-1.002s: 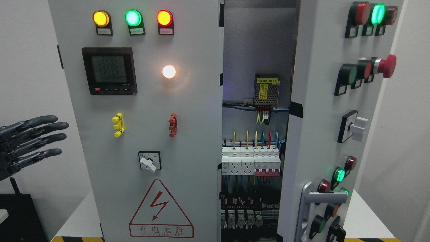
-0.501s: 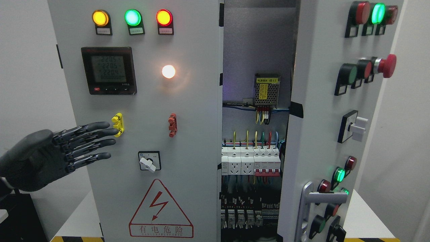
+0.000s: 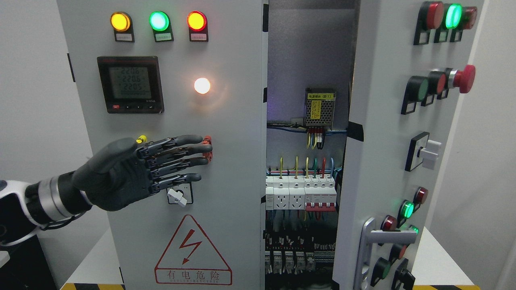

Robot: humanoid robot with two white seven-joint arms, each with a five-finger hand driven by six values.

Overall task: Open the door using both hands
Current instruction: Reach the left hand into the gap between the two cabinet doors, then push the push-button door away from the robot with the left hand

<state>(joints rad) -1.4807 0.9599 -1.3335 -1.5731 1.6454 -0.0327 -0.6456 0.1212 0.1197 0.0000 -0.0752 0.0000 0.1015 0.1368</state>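
Observation:
A grey electrical cabinet fills the view. Its left door (image 3: 234, 169) is closed and carries three lamps, a meter (image 3: 130, 84), a yellow handle (image 3: 141, 139), a red handle (image 3: 208, 146) and a rotary switch (image 3: 179, 194). The right door (image 3: 379, 133) stands ajar, swung outward, with a silver lever handle (image 3: 377, 238) low on it. Wiring and breakers (image 3: 300, 195) show in the gap. My left hand (image 3: 177, 161) is open, fingers stretched flat, in front of the left door, fingertips (image 3: 203, 150) at the red handle. My right hand is out of view.
The cabinet stands on a white table (image 3: 439, 257) with yellow-black hazard tape along its front edge. A black object (image 3: 24, 262) sits at the lower left. The right door carries several push buttons, lamps and a red emergency stop (image 3: 463, 78).
My left hand has moved right from the picture's left edge across the left door, past the yellow handle to the red one. The doors have not moved.

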